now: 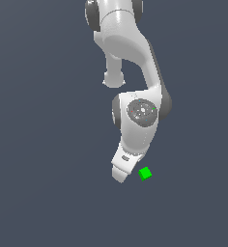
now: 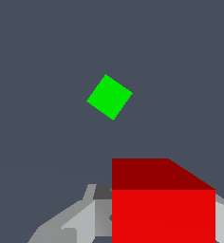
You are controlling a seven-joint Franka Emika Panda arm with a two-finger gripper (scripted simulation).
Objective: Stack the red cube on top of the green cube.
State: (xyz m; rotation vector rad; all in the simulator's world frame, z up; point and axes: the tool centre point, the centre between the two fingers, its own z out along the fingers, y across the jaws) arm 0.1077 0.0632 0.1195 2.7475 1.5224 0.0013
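Dark slate-grey tabletop (image 1: pixel 38 193) fills both views for you, flat and unmarked, with the white Panda arm (image 1: pixel 135 72) reaching down over it in the exterior view. You see the gripper (image 1: pixel 119 174) at the low end of the arm, pointing downward and tilted a little toward the exterior view's left. From the wrist view the gripper (image 2: pixel 163 223) is closed on the red cube (image 2: pixel 163 209): the cube sits large and close to the camera, its bright face and darker upper face showing, with grey fingers (image 2: pixel 80 220) visible on either side of it. In the exterior view you cannot see the red cube at all, since the gripper body hides it, and you cannot tell from that view how high the cube hangs above the tabletop. The green cube (image 1: pixel 145 173) lies on the tabletop just beside the gripper, on the exterior view's right of it, clearly apart from the fingers. In the wrist view the green cube (image 2: pixel 109 97) appears smaller, turned so that it looks like a diamond, ahead of the held red cube and not beneath it; the two cubes do not touch.
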